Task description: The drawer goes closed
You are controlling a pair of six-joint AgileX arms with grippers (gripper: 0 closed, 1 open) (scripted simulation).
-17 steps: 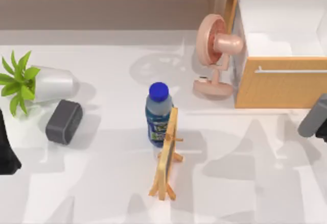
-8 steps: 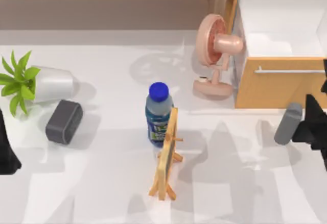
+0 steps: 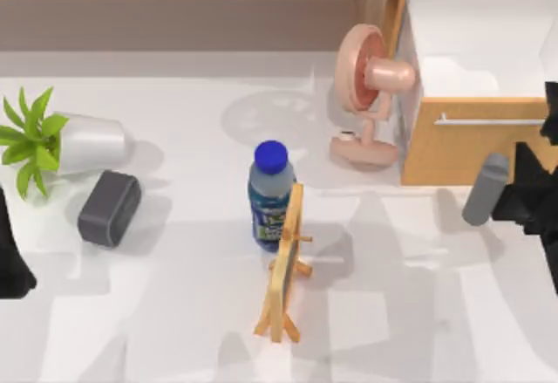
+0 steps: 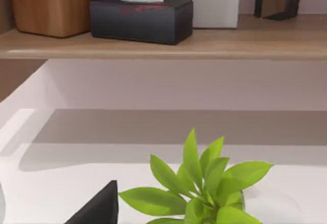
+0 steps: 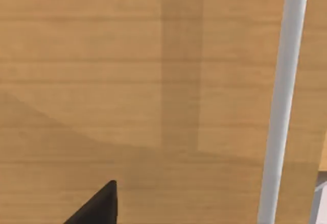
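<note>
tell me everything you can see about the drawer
The drawer is a wide box at the table's back right, pulled open. Its front looks like light orange-brown wood with a thin silver bar handle running across it; the inner walls are white, and nothing shows inside the visible part. A pink fan stands just beside its left side. The right gripper is close in front of the wooden front, and contact cannot be told.

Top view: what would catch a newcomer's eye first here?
The open drawer at the table's far right, white inside, with the right end effector close before its wooden front. A pink fan stands beside it, and a blue-capped bottle stands mid-table against a small wooden easel.
</note>
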